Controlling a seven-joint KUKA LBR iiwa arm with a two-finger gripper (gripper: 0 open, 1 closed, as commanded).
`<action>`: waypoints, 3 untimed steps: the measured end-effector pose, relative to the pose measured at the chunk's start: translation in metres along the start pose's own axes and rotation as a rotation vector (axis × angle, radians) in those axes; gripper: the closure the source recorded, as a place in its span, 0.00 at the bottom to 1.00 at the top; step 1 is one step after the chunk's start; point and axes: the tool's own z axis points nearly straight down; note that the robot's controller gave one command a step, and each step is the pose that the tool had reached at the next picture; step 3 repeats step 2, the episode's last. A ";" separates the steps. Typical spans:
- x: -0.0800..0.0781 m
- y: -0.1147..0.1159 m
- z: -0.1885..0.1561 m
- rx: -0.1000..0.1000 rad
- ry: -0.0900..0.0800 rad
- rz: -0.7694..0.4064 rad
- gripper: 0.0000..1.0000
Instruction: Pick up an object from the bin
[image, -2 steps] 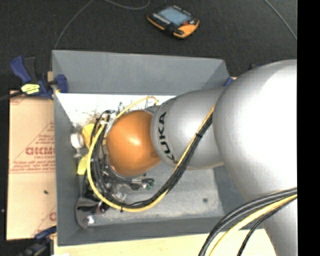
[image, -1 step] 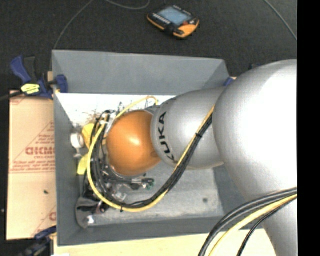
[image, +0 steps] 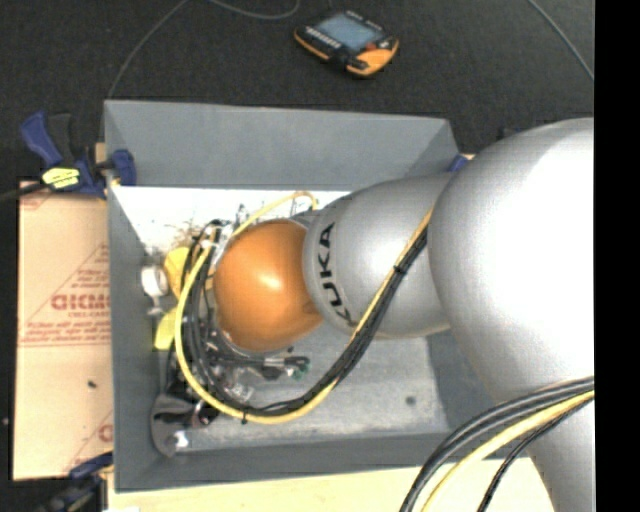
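Camera view, from above and a little to one side. Reaching in from the right over a grey metal bin: a thick silver robot arm, marked "KUKA" in black capitals on its last link. Capped at the wrist by a glossy orange dome cover and looped round by yellow and black cables. Below the dome, a dark claw, low in the bin's left half and mostly hidden; cannot tell whether wide, narrow or holding anything. Nearest to it, a heap of small loose things along the left wall: a yellow plastic piece just left of the dome, a small white round piece beside that, a dark grey lump in the near left corner. Cannot tell which lies under the claw. Beyond the far wall, an orange-and-black handheld device with a bluish screen, its lettering too small to read.
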 end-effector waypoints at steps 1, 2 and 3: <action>0.000 0.000 -0.009 0.000 0.002 0.001 1.00; 0.001 0.001 -0.017 -0.002 0.004 0.001 1.00; 0.001 0.001 -0.017 -0.002 0.004 0.001 1.00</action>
